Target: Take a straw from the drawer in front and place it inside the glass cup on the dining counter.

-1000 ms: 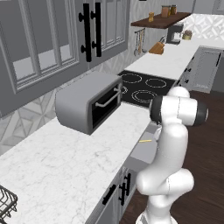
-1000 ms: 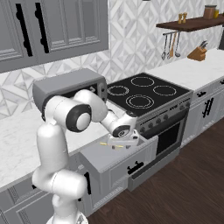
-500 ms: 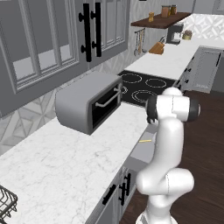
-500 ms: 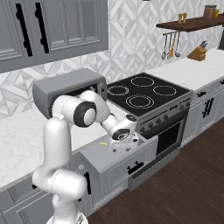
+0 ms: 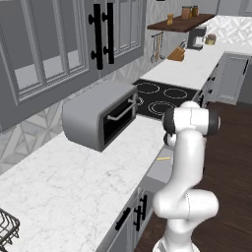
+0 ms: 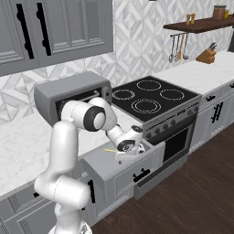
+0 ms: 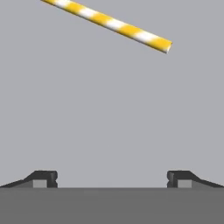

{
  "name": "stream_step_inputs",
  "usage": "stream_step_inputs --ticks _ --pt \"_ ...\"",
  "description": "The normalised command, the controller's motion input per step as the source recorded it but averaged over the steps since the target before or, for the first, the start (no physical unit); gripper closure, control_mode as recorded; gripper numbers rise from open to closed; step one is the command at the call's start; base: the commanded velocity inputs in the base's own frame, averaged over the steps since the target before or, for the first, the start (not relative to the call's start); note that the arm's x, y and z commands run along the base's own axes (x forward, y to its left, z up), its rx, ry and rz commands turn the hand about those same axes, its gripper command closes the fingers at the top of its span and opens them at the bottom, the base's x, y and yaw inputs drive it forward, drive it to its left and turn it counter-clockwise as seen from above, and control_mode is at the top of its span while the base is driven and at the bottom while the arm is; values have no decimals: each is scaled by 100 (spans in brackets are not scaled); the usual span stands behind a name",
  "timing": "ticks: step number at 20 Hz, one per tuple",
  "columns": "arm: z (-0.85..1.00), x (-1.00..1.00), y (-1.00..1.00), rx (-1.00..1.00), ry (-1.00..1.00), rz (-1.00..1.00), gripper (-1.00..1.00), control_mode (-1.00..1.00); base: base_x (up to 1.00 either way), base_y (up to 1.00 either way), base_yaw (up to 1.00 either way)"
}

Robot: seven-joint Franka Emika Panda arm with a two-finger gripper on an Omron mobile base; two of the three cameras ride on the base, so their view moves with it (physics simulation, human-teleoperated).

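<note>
Yellow-and-white striped straw lying flat on plain grey drawer floor, running from about 11 o'clock to 2 o'clock across top of hand view, one cut end showing, other end off the frame. Seen from right base view as a thin yellow sliver at 9 o'clock of the gripper, just beside it, on the open drawer; from left base view as a sliver at the drawer edge, beside the arm. Gripper low inside drawer, pointing down at bare floor, tips spread fully apart, nothing between them. Not yet over the straw: judged step is lining up for the pick. Best done by shifting toward 12 o'clock in hand view until straw crosses midway between tips, then rolling wrist so tips straddle it squarely across its width rather than along it. Aim near mid-length, not the end, to stop it pivoting. Descend until tips nearly touch floor before closing; thin and round, so likely to roll or slip if pinched high. Cup and dining counter out of sight.
</note>
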Motion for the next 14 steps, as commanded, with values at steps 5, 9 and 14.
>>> stream_step_inputs --ticks 5,9,14 --pt "-14 -16 -19 0 3 0 -100 -100 0 0 0" --pt "0 -54 -29 0 0 0 -100 -100 0 0 0" --pt "0 -66 -37 0 0 0 -100 -100 0 0 0"
